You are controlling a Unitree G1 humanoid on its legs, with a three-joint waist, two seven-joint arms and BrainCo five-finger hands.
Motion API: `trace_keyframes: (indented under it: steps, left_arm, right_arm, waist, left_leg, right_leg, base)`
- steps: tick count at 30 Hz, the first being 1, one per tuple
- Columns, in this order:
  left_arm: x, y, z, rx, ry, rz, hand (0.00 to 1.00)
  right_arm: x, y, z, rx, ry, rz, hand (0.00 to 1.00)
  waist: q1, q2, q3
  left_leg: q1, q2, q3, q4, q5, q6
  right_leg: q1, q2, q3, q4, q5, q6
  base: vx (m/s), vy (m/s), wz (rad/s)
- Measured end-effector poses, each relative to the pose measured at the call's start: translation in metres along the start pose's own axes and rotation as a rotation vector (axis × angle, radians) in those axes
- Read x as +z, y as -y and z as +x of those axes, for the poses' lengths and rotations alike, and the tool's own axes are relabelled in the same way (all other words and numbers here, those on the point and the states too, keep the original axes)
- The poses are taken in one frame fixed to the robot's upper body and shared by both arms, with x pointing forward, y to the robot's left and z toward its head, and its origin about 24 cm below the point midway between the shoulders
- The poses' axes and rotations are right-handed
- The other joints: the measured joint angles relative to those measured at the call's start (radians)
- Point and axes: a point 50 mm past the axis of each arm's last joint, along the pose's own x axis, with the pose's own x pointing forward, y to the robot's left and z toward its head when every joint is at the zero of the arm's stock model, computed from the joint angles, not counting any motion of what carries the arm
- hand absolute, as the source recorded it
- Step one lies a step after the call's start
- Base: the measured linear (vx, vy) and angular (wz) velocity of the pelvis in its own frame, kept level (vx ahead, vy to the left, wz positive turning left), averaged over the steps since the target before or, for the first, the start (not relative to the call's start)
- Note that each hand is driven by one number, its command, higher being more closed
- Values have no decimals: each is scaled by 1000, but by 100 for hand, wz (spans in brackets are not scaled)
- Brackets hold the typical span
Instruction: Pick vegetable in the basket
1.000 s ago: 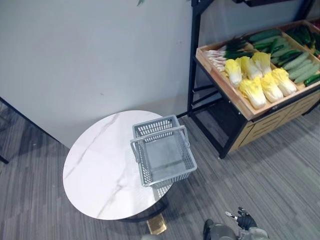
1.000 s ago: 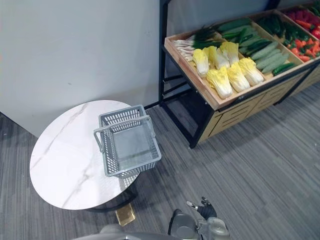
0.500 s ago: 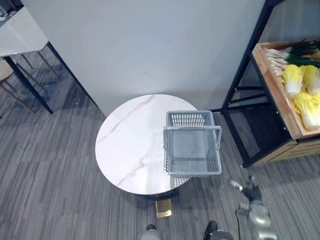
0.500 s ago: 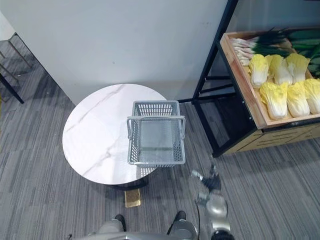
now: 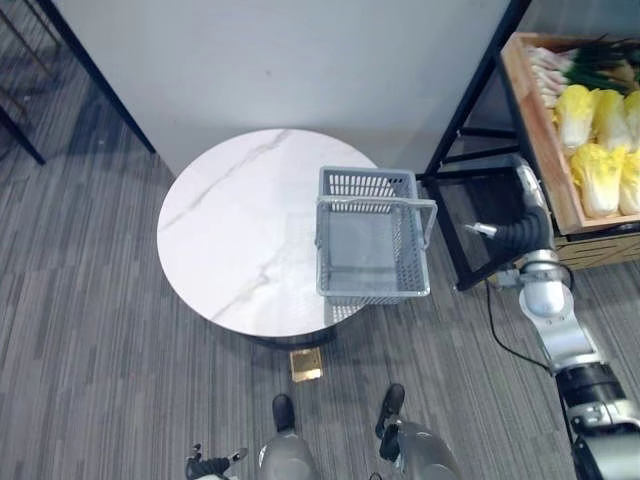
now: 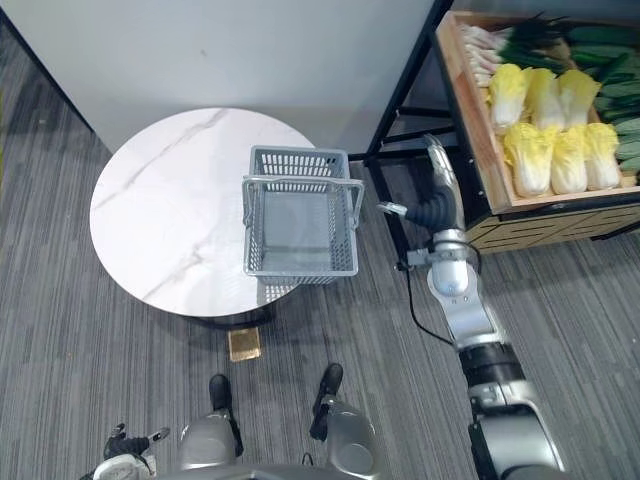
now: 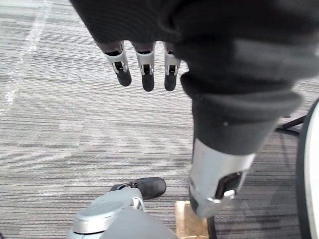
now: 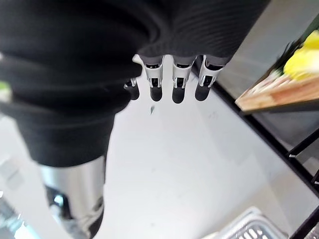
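Right hand (image 6: 440, 195), silver fingers (image 8: 174, 84) with dark tips held straight and side by side, thumb set apart, grasping nothing; it is held roughly level between the basket and the produce shelf, fingertips close to the tray's outer wall. Left hand (image 7: 149, 40) hangs low at the robot's side over the grey ribbed carpet (image 5: 100, 350), its fingers likewise straight and unclenched.

Grey plastic lattice basket (image 5: 372, 295), rectangular, with slotted walls and a flat solid floor, sits at the right edge of the round white marble-veined table (image 5: 240, 230), partly overhanging it; its bail handle stands up across the middle.

Vegetables lie in a shallow pale wooden tray (image 6: 472, 125) carried on a black metal tube frame (image 5: 478, 80), well apart from the basket: crinkled yellow-leaved cabbages (image 6: 550, 150) with white ribs in two rows, white-stalked green onions (image 6: 490, 45) behind them, and smooth dark green cucumbers (image 6: 625, 130) beside.
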Motion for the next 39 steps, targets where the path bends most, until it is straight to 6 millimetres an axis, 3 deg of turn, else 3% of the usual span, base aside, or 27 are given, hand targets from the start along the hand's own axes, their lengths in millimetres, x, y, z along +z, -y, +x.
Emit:
trace_keyframes:
  steps: [4, 10, 14, 20, 32, 39]
  left_arm:
    - [2, 2, 0, -19, 2, -1, 0]
    - [16, 6, 1, -39, 46, -16, 0]
    - [21, 8, 2, -43, 65, -22, 0]
    - [22, 13, 1, -60, 73, -15, 0]
    - [24, 20, -2, -78, 88, 8, 0]
    - [22, 23, -3, -88, 74, 28, 0]
  right_arm:
    - [4, -5, 23, 115, 15, -102, 0]
    - [14, 5, 54, 189, 34, -218, 0]
    - [19, -1, 64, 241, 37, -255, 0]
    - [19, 2, 74, 249, 12, -296, 0]
    - [7, 9, 82, 261, -85, -329, 0]
    - [9, 10, 89, 266, -94, -362, 0]
  waist:
    - [25, -6, 24]
    - [42, -3, 64]
    - [54, 5, 88]
    - [63, 25, 116]
    - [101, 33, 124]
    - [108, 41, 129]
  left_leg:
    - [-26, 6, -8, 1, 19, 4]
    - [-50, 2, -27, 31, 5, 12]
    - [-59, 3, -32, 45, -1, 13]
    - [-82, 6, -54, 59, -1, 15]
    - [-99, 7, -59, 70, -1, 15]
    - [-115, 9, -79, 80, -1, 15]
  right_leg:
    - [-17, 14, -3, -13, 28, -38]
    - [-15, 11, 0, -13, 28, -38]
    - [-16, 10, 1, -14, 28, -38]
    - [-20, 11, -11, -16, 28, -38]
    - [-30, 11, -14, -13, 28, -38]
    - [-32, 10, -27, -11, 28, -38]
  base:
    - [67, -13, 8]
    - [44, 14, 9]
    - [-6, 6, 1]
    - [-25, 3, 7]
    - [6, 3, 1]
    - [-10, 10, 6]
